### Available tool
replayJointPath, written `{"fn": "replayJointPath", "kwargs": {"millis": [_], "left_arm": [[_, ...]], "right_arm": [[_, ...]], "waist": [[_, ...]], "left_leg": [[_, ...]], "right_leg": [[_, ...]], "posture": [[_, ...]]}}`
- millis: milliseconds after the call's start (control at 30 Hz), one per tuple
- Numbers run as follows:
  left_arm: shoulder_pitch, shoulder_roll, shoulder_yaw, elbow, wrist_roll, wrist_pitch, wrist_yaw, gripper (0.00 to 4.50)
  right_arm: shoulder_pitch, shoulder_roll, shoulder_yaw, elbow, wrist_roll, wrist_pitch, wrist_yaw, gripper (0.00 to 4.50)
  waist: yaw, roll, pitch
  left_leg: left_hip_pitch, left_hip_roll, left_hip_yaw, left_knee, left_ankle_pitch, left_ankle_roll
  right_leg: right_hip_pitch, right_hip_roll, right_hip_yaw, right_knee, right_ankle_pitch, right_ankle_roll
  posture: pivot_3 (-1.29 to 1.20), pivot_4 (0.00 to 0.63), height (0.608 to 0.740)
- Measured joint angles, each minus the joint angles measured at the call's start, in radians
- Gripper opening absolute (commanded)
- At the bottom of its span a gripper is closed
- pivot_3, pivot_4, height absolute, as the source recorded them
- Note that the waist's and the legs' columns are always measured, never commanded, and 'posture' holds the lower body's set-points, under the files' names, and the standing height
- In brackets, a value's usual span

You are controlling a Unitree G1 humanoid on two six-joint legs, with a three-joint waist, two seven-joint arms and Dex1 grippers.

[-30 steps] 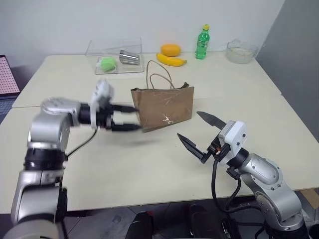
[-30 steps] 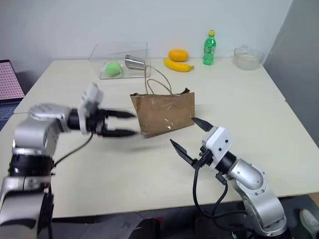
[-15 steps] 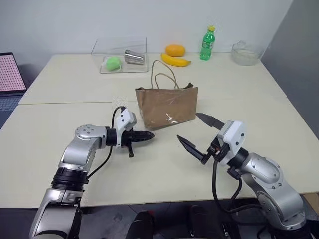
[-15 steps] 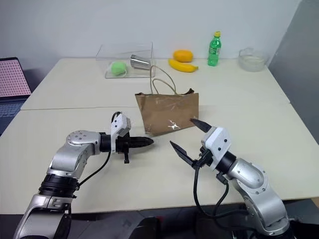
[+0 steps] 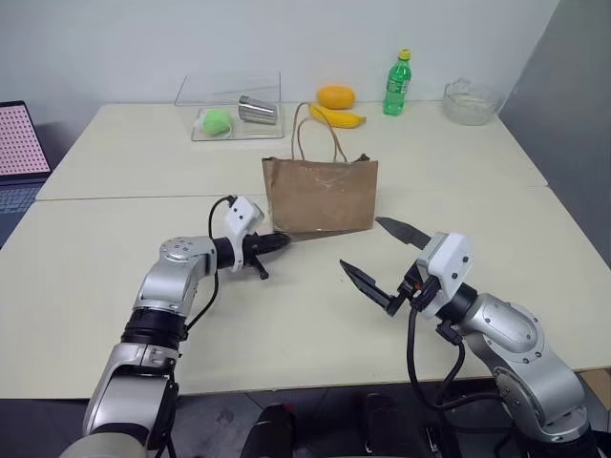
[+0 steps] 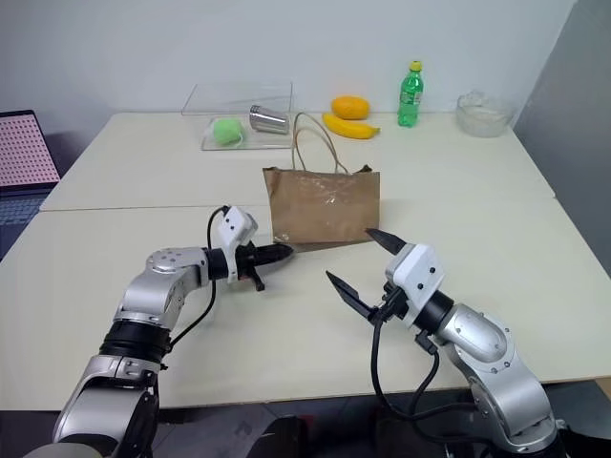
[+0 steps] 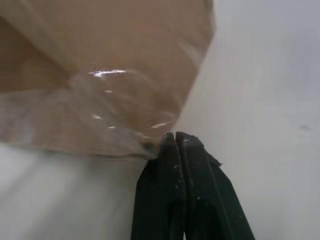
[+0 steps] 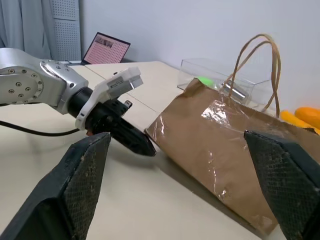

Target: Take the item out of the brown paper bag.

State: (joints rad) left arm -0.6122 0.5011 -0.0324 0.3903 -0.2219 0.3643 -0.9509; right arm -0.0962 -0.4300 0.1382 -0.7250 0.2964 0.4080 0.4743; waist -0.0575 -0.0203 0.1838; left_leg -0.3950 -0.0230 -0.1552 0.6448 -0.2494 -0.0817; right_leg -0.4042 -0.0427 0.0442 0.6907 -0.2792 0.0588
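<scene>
The brown paper bag (image 5: 320, 196) stands upright at the table's middle, cord handles up, with glossy tape on its front. The item is hidden, and the bag's inside cannot be seen. My left gripper (image 5: 284, 239) is shut, its black tips against the bag's lower left corner; in the left wrist view the left gripper (image 7: 174, 137) meets that creased bottom edge (image 7: 100, 145). My right gripper (image 5: 361, 242) is open and empty, hovering in front of the bag's right side, apart from it. The right wrist view has the bag (image 8: 220, 145) between its two fingers (image 8: 85, 170).
At the back stand a clear tray (image 5: 229, 95) with a green ball (image 5: 212, 120) and a steel cup (image 5: 256, 110), a banana (image 5: 336, 116), an orange fruit (image 5: 334, 95), a green bottle (image 5: 394, 82) and a glass bowl (image 5: 468, 100). A laptop (image 5: 17, 138) sits at far left.
My left gripper closed, came down and slid forward to the bag's lower corner. The bag went from leaning to upright. The right arm stayed still.
</scene>
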Motion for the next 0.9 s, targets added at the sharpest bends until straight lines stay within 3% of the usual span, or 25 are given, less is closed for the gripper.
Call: {"fn": "replayJointPath", "kwargs": {"millis": [533,700,900], "left_arm": [[0.005,0.022,0.032,0.124,0.023,-0.093,0.067,0.02],[0.128,0.025,0.089,-0.055,-0.04,-0.075,0.057,0.02],[0.324,0.008,0.237,-0.382,-0.121,-0.023,0.194,0.02]], "right_arm": [[0.0,-0.005,0.0,-0.013,0.0,0.013,0.004,4.5],[0.003,-0.006,0.0,-0.012,0.0,0.013,0.003,4.5],[0.008,0.003,0.0,-0.013,-0.001,0.012,-0.002,4.5]], "waist": [[0.001,0.0,0.0],[-0.004,0.0,0.0],[0.007,0.0,0.0]], "left_leg": [[0.0,0.0,0.0,0.0,0.0,0.0],[0.0,0.001,0.0,-0.001,0.0,0.0],[0.0,0.0,0.0,0.0,0.0,0.0]], "right_leg": [[0.0,0.0,0.0,-0.001,0.0,0.0],[0.0,0.0,0.0,-0.001,0.0,0.0],[0.0,-0.001,0.0,-0.001,0.0,0.0]], "posture": [[0.0,0.15,0.74],[0.0,0.15,0.74],[0.0,0.15,0.74]]}}
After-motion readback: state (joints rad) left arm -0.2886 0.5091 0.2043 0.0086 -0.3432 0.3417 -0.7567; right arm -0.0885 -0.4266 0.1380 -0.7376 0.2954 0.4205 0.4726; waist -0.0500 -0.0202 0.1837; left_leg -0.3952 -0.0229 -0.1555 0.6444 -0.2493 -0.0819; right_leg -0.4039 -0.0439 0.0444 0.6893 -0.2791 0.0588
